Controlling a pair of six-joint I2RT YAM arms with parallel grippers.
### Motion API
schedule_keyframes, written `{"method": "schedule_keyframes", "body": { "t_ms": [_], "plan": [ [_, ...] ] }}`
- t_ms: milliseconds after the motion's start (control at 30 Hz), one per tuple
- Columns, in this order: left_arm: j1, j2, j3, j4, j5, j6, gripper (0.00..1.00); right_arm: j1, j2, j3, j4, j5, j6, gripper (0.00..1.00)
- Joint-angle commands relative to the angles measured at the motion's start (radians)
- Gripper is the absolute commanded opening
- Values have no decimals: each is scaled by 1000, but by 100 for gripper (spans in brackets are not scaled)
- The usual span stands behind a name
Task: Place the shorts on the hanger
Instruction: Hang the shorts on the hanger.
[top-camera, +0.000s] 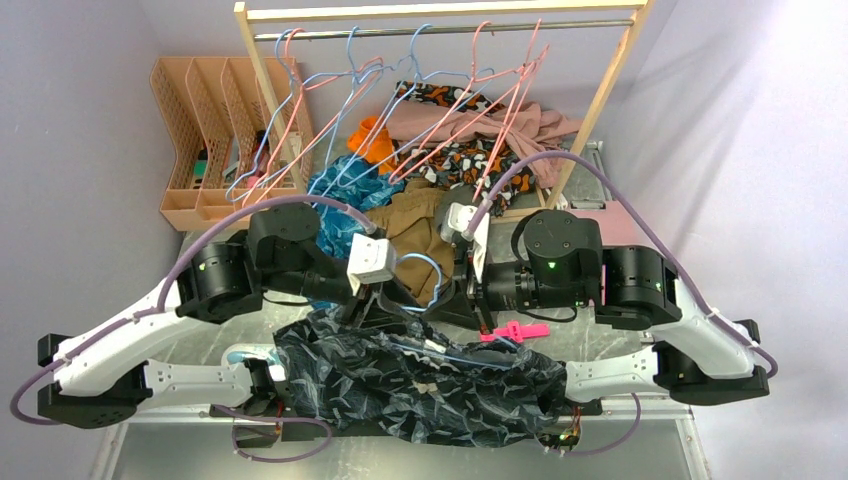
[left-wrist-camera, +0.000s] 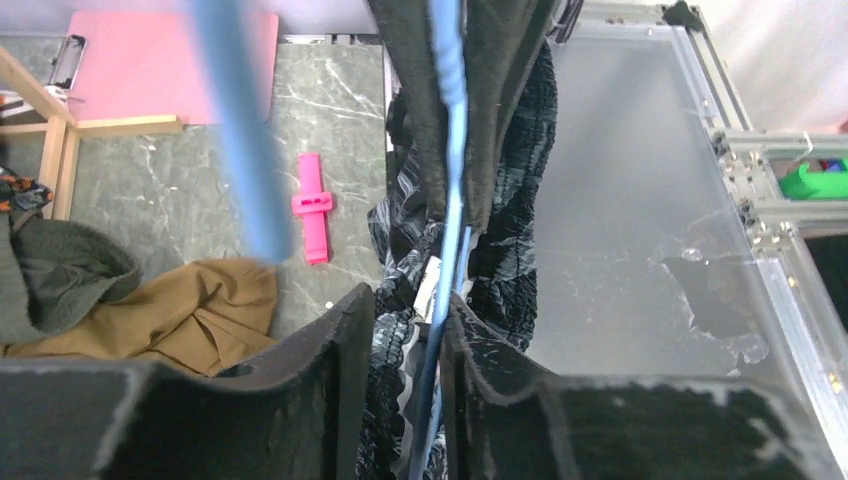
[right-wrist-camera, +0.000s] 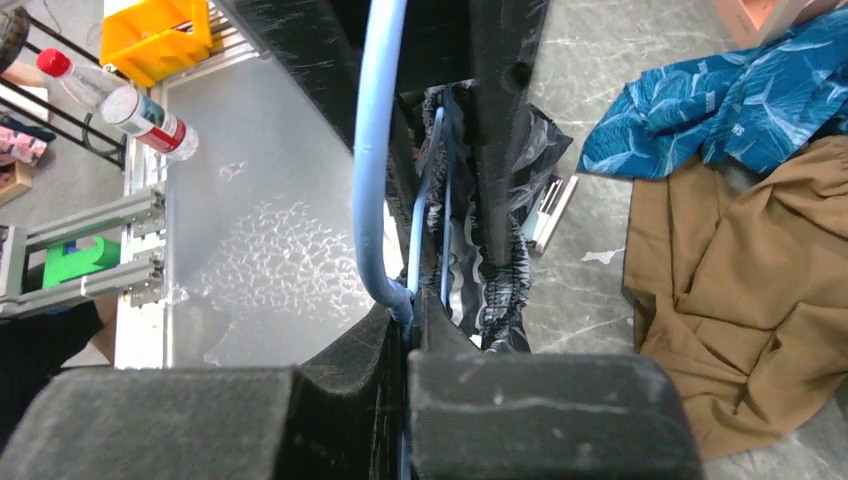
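Observation:
The dark leaf-print shorts (top-camera: 420, 375) hang spread out between my two arms, near the table's front edge. Their waistband sits along the bottom wire of the light-blue hanger (top-camera: 428, 272), whose hook rises between the grippers. My left gripper (top-camera: 385, 308) is partly open at the gathered waistband (left-wrist-camera: 395, 330) with the blue wire (left-wrist-camera: 438, 330) lying against one finger. My right gripper (top-camera: 462, 300) is shut tight on the hanger wire (right-wrist-camera: 372, 180) where the hook bends down; the shorts' waistband (right-wrist-camera: 500, 280) hangs just beyond its fingertips (right-wrist-camera: 440, 330).
A pink clip (top-camera: 515, 330) lies on the table to the right. The brown garment (top-camera: 415, 225) and teal garment (top-camera: 345, 200) lie behind the grippers. At the back stand a wooden rack (top-camera: 440, 12) with pink and blue hangers and an orange file organiser (top-camera: 210, 130).

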Motion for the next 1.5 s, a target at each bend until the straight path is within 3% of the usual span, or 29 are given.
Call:
{"method": "schedule_keyframes", "body": {
  "t_ms": [0,67,200,233,333,533,667,833,967,1133,1300,1467],
  "plan": [
    [5,-35,5,45,-42,-16,47,4,-37,-3,72,27,13,0],
    [5,-61,1,49,-100,-38,69,3,-39,9,55,92,21,0],
    [5,-166,-49,86,-332,-137,88,4,-3,34,-13,256,54,0],
    [5,-203,-77,106,-409,-187,97,4,8,34,-25,291,66,0],
    [5,-313,-177,149,-577,-349,99,4,28,15,-34,349,88,0],
    [5,-436,-355,213,-588,-629,99,3,52,-24,5,450,128,0],
    [5,-451,-410,233,-622,-686,99,4,82,0,-47,543,169,0],
    [5,-430,-371,205,-694,-618,99,4,113,32,-215,632,239,0],
    [5,-388,-348,283,-648,-484,99,4,55,-32,-196,549,252,0],
    [5,-288,-289,362,-425,-234,99,4,-19,-77,-113,400,229,0],
    [5,-185,-205,290,-155,-15,99,4,-69,-83,-46,268,199,0],
    [5,-161,-205,310,-79,81,99,4,-84,-97,-7,190,172,0]
  ]
}}
